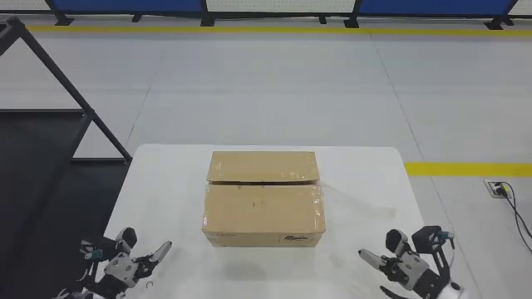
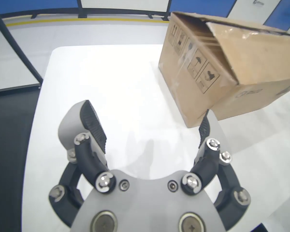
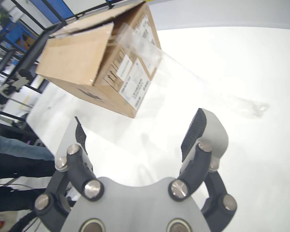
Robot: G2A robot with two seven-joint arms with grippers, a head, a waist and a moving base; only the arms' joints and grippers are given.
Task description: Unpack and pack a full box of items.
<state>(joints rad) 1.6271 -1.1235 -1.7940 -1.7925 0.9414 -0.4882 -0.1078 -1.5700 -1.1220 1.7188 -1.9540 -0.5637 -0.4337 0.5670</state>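
Nearest to the camera are the two grippers, both low over the near edge of the white table. The left gripper hangs over the near left part of the table, its fingers spread wide apart and with nothing between them. The right gripper is over the near right part, also spread wide and holding nothing. In the top view the left gripper and the right gripper stand on either side of the cardboard box, each well apart from it and pointing toward it.

The cardboard box stands upright in the middle of the table. Its two long top flaps are folded down over the opening and meet along a line across the top. The near flap sits a little raised, so a dark gap shows under it at the left end. What is inside the box is hidden by the flaps.

On the left side of the box are printed handling symbols; on the right side there are white labels. A strip of clear tape goes from this right side down onto the table, with a crumpled end lying on the white surface.
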